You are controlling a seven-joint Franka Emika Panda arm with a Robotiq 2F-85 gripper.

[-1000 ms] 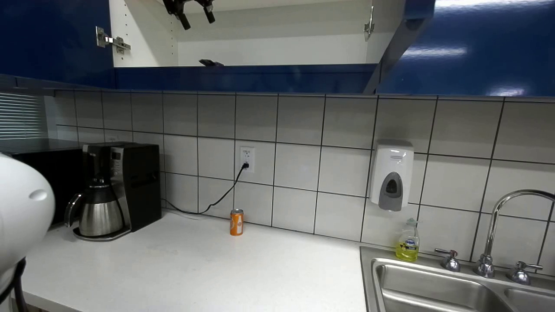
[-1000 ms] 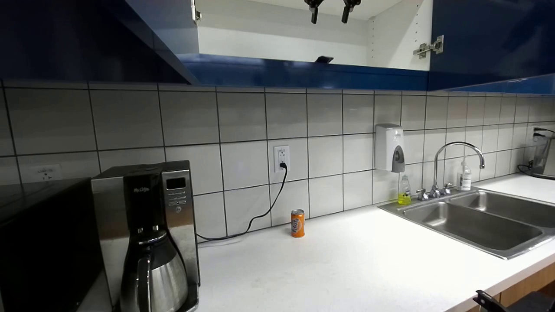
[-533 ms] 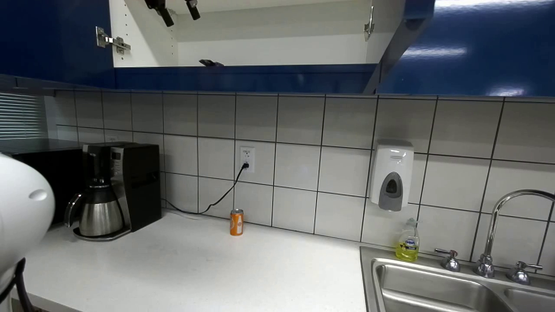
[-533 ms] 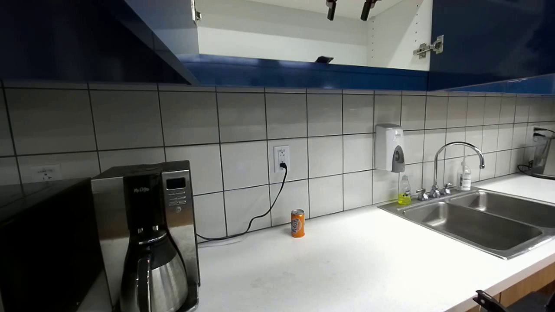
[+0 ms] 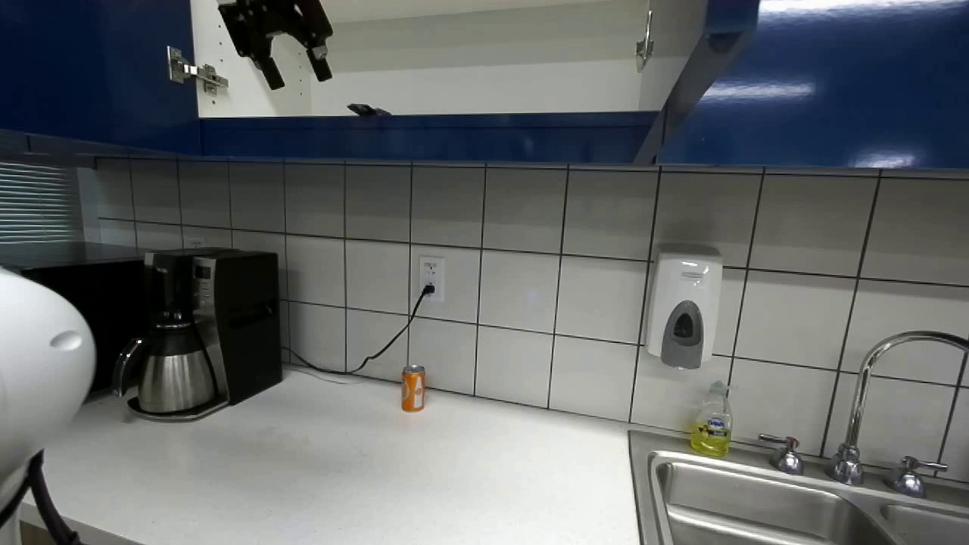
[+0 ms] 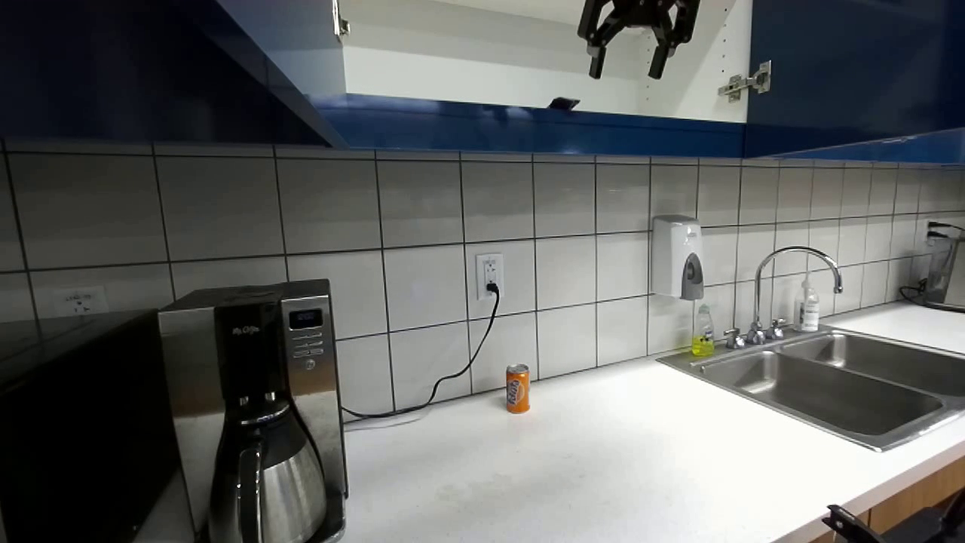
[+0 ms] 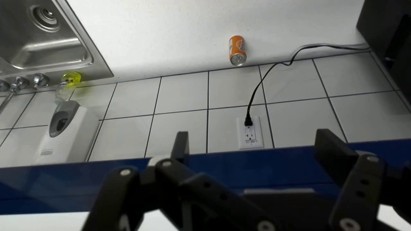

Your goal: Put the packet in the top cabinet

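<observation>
- Top cabinet: blue doors stand open L + R, white interior in view. No chg over last sec.
- Counter: also no chg. Sink at right, coffee maker at left.
- Gripper: the main chg. Seems pulled back to near side; shows lower, w/ more of it in frame, in both exterior views than half a sec ago. Fingers spread wide, nothing seen held btwn tips. Prob. retreat step, release over.
- Orange can: upright, far side of counter by wall, unmoved. Not task obj.
- Packet: on cabinet floor, approx mid-span, prob. close to near edge; looks a bit tilted. Didn't move w/ gripper, so prob. let go + task about done. Can't tell if it overhangs; if so, a bump could tip it out, so next move should stay clear.
</observation>
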